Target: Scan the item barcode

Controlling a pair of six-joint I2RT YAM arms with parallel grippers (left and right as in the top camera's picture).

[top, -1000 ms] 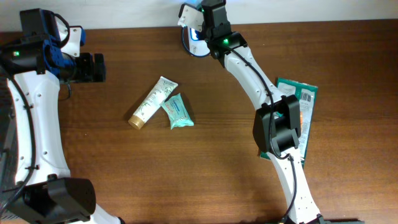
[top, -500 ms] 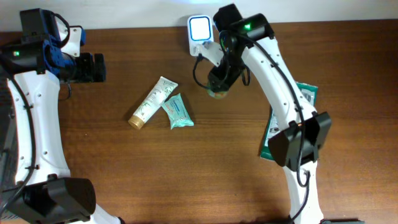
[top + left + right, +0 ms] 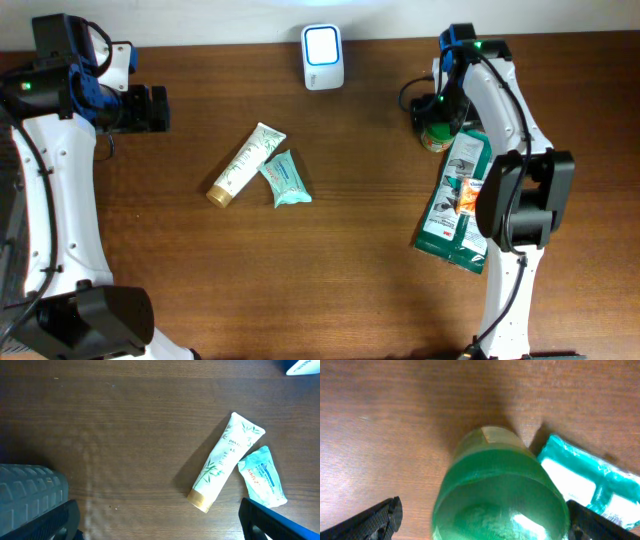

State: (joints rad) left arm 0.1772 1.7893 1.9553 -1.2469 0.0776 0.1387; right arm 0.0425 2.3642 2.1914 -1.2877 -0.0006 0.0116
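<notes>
Here, our right tool is spread wide open and grips nothing. Its two fingers sit at the far sides of the right wrist view. Between them we see the green bottle, big and a bit blurry, with a green lid at its near end. On one side bare wood shows between finger and bottle. On the other side the finger is very close, and we cannot tell if they touch.

From above, the right tool hangs over the bottle. The bottle is down on the brown worktop, and it stands upright. Just beside it is the back end of a big green bag, which lies flat under the right arm. The bag also shows in the right wrist view.

The white scanner has a lit face. It stands at the back edge of the worktop, well apart from the bottle.

In the middle lies a cream tube with a gold cap, and a small blue-green packet touches it.

Our left tool is wide open too, with only bare wood between its fingers. From above it is far to the left.
</notes>
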